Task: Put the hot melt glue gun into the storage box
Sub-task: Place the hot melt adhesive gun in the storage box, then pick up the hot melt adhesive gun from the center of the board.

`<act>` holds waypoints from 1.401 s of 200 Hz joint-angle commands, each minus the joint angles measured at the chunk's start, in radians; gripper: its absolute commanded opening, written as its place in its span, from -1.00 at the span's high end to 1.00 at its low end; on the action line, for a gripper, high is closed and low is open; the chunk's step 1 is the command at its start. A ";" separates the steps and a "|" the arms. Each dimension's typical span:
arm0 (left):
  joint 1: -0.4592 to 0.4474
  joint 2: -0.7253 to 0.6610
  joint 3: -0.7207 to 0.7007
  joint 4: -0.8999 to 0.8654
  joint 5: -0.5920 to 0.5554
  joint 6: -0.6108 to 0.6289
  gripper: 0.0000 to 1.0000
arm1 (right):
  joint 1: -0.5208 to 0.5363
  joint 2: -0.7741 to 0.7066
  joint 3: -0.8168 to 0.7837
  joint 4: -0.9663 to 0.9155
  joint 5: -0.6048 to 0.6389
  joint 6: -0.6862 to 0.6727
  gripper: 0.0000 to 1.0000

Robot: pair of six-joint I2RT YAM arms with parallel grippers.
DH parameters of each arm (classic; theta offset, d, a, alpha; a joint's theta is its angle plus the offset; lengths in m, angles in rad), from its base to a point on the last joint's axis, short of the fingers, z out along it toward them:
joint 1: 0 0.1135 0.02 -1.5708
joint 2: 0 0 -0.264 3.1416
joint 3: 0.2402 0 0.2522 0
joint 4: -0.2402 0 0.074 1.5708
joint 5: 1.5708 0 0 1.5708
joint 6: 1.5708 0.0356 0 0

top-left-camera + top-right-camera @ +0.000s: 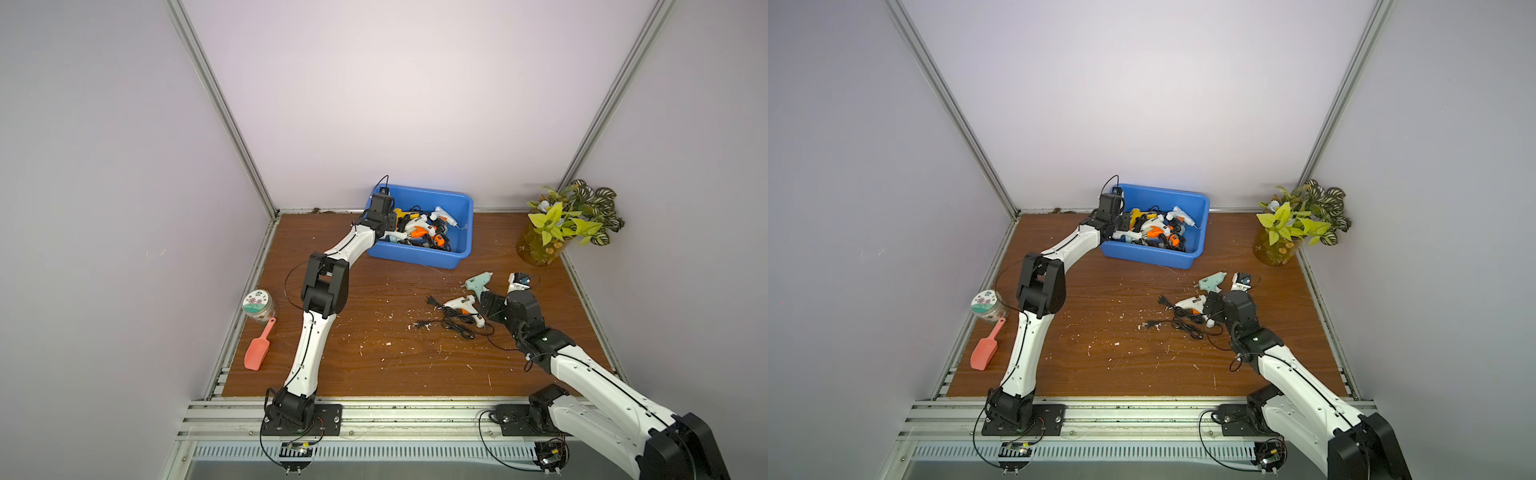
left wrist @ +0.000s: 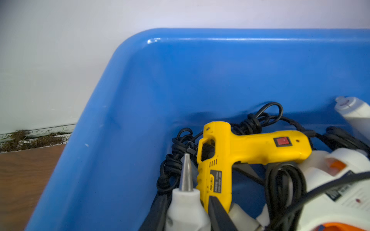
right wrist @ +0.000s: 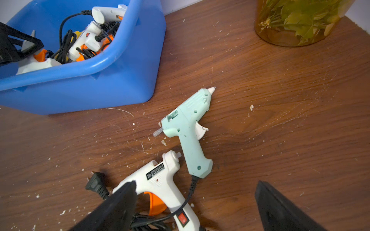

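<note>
Left gripper (image 2: 187, 200) flanks white glue gun (image 2: 186, 212) inside box (image 2: 140, 90), hold unclear; keep spreading, lift clear of cords (image 2: 280, 180). Right gripper (image 3: 196, 184) wide apart.

Left pincer (image 2: 187, 197) stands narrow; right pincer (image 3: 196, 183) gapes wide

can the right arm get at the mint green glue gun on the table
Probably yes. The right claw hangs open just short of the mint green glue gun, which lies on the table with nothing on top. The white glue gun beside its handle might get nudged.
</note>
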 commanded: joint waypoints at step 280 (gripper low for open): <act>0.000 -1.334 -1.418 0.461 0.073 -0.430 -1.00 | -0.216 0.558 0.413 -0.211 -0.394 -0.350 0.07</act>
